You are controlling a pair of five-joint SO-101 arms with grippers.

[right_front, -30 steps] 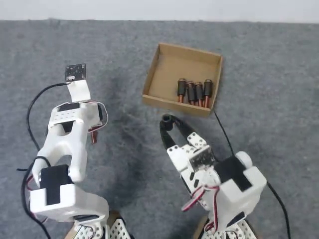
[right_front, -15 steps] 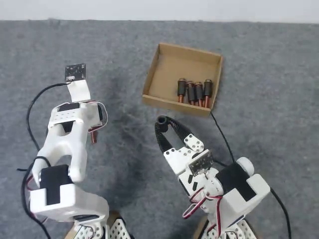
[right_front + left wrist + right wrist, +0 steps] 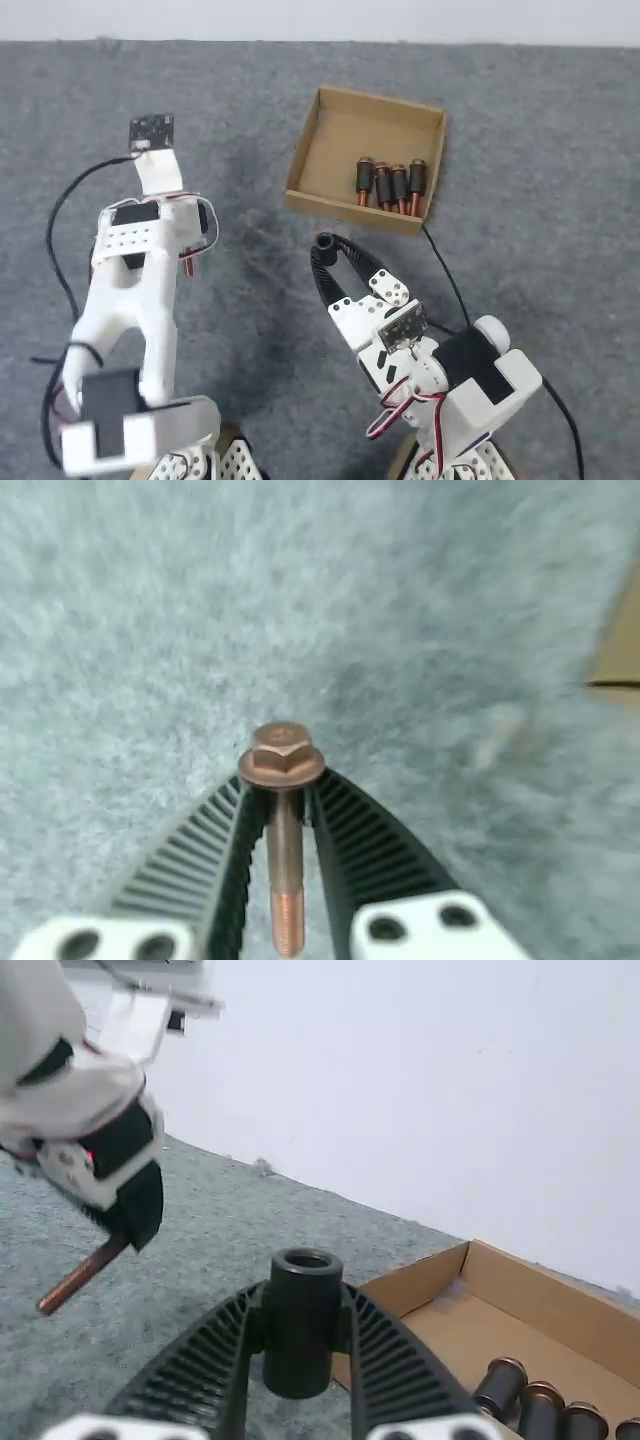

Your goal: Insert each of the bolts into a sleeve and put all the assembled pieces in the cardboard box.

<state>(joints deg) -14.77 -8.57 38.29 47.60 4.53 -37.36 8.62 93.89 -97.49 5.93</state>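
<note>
The table is covered in grey short-pile carpet (image 3: 540, 150). 1 open, shallow brown cardboard box (image 3: 345, 208) sits on it at the far side. 2 thin black cables lie on the carpet: 1 cable (image 3: 62, 225) left, 1 (image 3: 447, 270) near the box.

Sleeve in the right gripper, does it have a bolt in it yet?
No, the sleeve has an empty top hole in the right gripper, and the bolt sits apart in the left gripper.

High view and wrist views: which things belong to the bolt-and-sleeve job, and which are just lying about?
Job: bolt in left tool; sleeve in right tool; cardboard box; four assembled pieces inside it.
Lying about: grey mat; black cable.
</note>
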